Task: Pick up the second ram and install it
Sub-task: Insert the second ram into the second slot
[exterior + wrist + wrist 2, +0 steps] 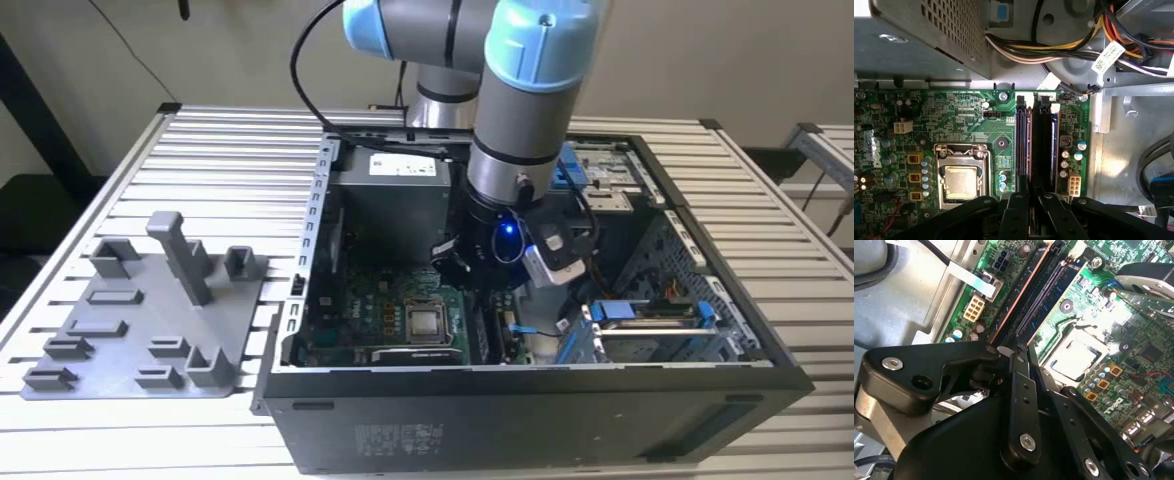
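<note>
Reaching down from twelve o'clock in the exterior view, the smooth grey and pale-blue arm (527, 110) goes into an open black metal computer case (534, 385) that lies on a ribbed aluminium table (200, 150). At nine o'clock from the case sits a matte grey plate (147, 300) with blocky upright pegs, well apart from the arm.

In both wrist views the gripper (1023, 347) (1029, 197), made of flat black bolted links, has its jaws drawn close together right on the upper edge of the memory stick (1021, 295) (1029, 145). The stick is seen edge-on, a long thin dark strip with a coppery line, standing in its slot on the green circuit board. Whether the jaws pinch it or only press on it I cannot tell.

Just beside it runs a second black slot (1046, 145); the square silver processor (960, 182) is near on the other side. A perforated metal box (949, 25) and bundled coloured wires crowd the slot's far end. A white tag (1108, 52) on the wires carries print too small to make out.
</note>
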